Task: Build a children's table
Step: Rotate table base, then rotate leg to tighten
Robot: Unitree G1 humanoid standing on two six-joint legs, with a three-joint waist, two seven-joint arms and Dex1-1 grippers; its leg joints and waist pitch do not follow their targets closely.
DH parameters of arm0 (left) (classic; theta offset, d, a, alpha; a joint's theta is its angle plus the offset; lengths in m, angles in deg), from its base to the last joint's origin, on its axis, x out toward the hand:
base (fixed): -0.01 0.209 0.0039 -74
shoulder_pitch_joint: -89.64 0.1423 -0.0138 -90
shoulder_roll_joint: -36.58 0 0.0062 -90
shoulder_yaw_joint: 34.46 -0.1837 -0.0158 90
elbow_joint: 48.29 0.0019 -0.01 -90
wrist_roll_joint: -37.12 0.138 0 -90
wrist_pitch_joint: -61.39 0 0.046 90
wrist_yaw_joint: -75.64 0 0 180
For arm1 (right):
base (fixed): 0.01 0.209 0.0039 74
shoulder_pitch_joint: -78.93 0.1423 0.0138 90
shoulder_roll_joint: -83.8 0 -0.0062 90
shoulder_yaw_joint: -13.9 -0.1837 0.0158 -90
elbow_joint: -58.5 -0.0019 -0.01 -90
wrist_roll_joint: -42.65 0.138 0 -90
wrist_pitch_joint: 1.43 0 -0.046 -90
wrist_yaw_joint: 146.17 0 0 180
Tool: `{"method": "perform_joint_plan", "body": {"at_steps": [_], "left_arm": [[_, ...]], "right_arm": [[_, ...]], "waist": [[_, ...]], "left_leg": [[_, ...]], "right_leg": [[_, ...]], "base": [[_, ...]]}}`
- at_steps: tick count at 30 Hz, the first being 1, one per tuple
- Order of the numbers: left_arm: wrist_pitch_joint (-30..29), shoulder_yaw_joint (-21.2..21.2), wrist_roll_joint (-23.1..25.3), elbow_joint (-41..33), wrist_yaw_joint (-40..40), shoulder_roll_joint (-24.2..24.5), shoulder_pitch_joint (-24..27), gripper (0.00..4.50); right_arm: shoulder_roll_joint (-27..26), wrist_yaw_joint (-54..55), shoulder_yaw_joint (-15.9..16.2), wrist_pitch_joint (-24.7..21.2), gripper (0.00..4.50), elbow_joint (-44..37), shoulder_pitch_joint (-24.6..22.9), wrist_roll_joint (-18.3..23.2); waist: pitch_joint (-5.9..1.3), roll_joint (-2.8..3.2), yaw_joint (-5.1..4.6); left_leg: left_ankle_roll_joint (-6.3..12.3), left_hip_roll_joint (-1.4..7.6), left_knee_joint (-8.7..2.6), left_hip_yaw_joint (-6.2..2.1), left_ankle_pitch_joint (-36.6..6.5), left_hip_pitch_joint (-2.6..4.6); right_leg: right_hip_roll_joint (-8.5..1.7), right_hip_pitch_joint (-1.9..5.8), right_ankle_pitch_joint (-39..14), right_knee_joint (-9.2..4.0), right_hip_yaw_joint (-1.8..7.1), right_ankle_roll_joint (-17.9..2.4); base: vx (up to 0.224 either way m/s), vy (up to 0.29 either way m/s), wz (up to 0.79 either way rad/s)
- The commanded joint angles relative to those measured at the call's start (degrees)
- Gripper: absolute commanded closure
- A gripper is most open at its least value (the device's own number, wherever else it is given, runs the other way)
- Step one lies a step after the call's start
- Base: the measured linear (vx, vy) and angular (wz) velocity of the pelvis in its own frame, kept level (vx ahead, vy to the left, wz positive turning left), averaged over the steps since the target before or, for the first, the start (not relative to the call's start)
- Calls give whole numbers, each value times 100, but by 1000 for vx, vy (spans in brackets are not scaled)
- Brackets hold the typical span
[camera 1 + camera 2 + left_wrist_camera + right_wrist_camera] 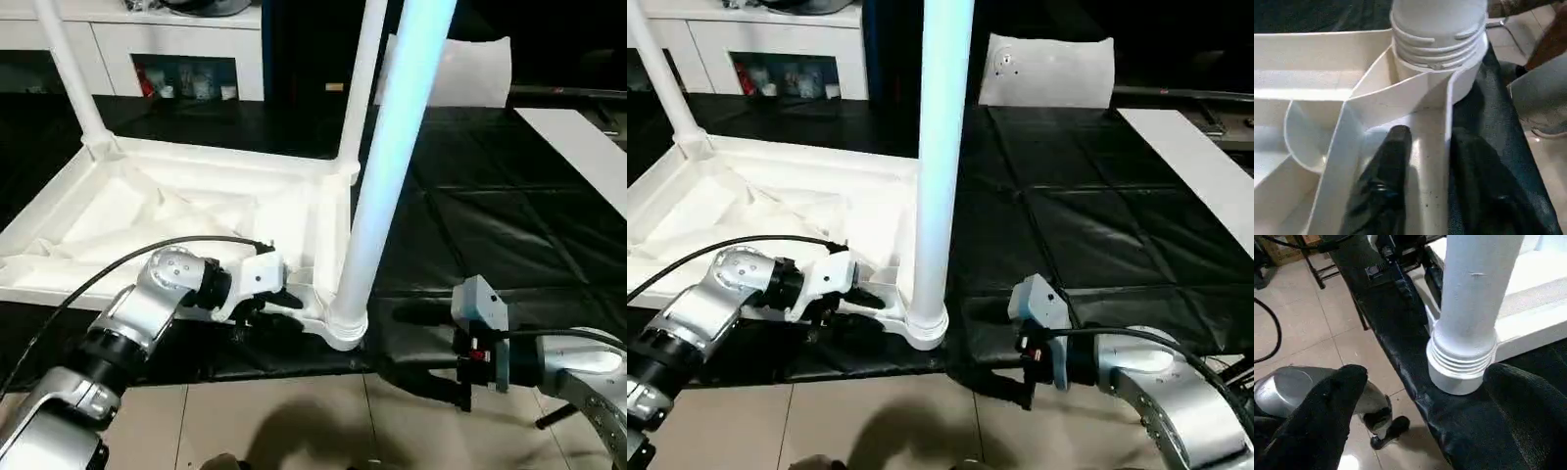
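1. Lying upside down on the black mat [1087,225], the children's table [127,211] shows its ribbed underside; three legs stand up from corner sockets: the near leg [387,166] at the corner closest to the robot, two more at the far corners.
2. Left gripper [269,299] sits at the tabletop's near rim, right beside the near socket [338,323]. In the left wrist view its fingers [1383,186] straddle the thin rim wall, one inside the rib pocket, one outside on the mat. Closing around that wall; can't tell if it's pinched tight yet.
3. Right gripper [431,348] hovers low over the mat edge just right of the near leg's base, jaws spread wide, holding nothing. The right wrist view puts the threaded base [1462,360] between its two fingers but apart from both.
4. Handling judgement: hollow white plastic, likely light and stiff. The top probably slides easily on the mat, so bracing the rim while the leg gets worked makes sense.
5. Leg is smooth, round, tapered, likely slippery. Best hold is low near the socket, where it's thickest and leverage is short; grabbing high would tip the whole top.
6. Rim wall is thin, may flex under a hard squeeze; the ribs nearby stiffen it, so gripping close to the corner is safer.
7. Thread rings above the socket suggest the near leg isn't fully seated, though that's a guess.
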Motion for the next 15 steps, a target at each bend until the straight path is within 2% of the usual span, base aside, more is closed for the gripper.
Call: {"method": "perform_joint_plan", "body": {"at_steps": [1, 5, 7, 8, 10, 12, 15], "left_arm": [[67, 4, 116, 121, 4, 23, -128, 354], [55, -14, 138, 206, 141, 21, -180, 366], [64, -46, 174, 259, 213, 28, -215, 396], [71, -73, 204, 314, 253, 37, -255, 404], [61, -100, 232, 358, 287, 45, -297, 412], [45, -114, 238, 414, 350, 39, -343, 437], [-24, -83, 192, 434, 436, -3, -387, 447]], "right_arm": [[67, -31, 12, -58, 0, -185, -12, 19], [72, -62, 35, -77, 0, -201, -16, 18], [86, -70, 49, -78, 0, -206, -20, 27], [100, -71, 70, -74, 0, -202, -12, 36], [116, -77, 89, -70, 0, -196, -3, 42], [119, -74, 99, -70, 0, -192, 9, 42], [104, -66, 100, -55, 0, -172, 34, 23]], "waist": [[-332, 40, 22], [-328, 40, 26], [-326, 41, 27], [-327, 3, 30], [-328, 25, 44], [-327, 19, 46], [-335, 19, 46]], "left_leg": [[-197, 140, -411, -129, -2149, 189], [-233, 148, -417, -138, -2231, 200], [-232, 145, -418, -140, -2241, 201], [-233, 143, -416, -139, -2242, 198], [-230, 151, -419, -143, -2204, 198], [-226, 148, -415, -137, -2201, 198], [-215, 144, -417, -136, -2125, 185]], "right_leg": [[-349, 101, -2071, -523, 160, -944], [-355, 87, -2209, -533, 160, -901], [-354, 85, -2243, -539, 160, -892], [-358, 86, -2314, -545, 157, -862], [-370, 86, -2278, -535, 163, -874], [-365, 83, -2249, -537, 163, -886], [-363, 100, -2118, -519, 161, -919]], "base": [[0, 0, 0], [0, 0, 0], [0, 0, 0], [0, 0, 0], [0, 0, 0], [0, 0, 0], [0, 0, 0]]}}
